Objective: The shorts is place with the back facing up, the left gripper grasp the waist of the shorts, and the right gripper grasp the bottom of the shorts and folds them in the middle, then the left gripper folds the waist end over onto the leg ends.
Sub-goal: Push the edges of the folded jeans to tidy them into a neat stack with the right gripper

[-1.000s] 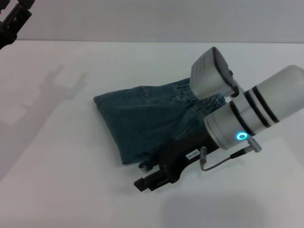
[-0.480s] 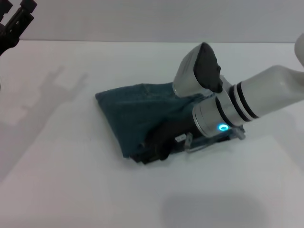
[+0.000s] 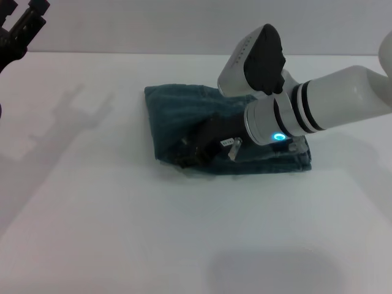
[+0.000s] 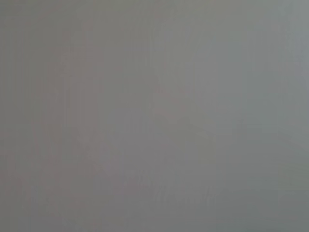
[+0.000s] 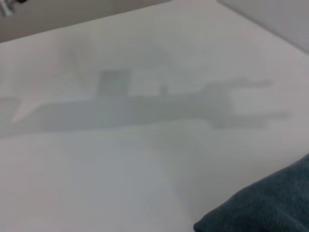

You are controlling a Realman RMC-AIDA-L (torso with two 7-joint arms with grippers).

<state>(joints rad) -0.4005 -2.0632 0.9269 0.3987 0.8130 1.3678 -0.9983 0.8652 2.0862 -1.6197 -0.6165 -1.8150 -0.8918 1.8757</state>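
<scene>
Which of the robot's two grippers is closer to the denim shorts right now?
The right. The right gripper lies right on the folded shorts, at their near edge. The left gripper hangs well off to the side, clear of them, by the table's far edge.

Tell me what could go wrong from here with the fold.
The right gripper lies low on the shorts; a sideways pull may drag the whole bundle across the table, since the left gripper, parked far off, pins nothing. The near edge looks fairly straight, but the fold may end uneven.
</scene>
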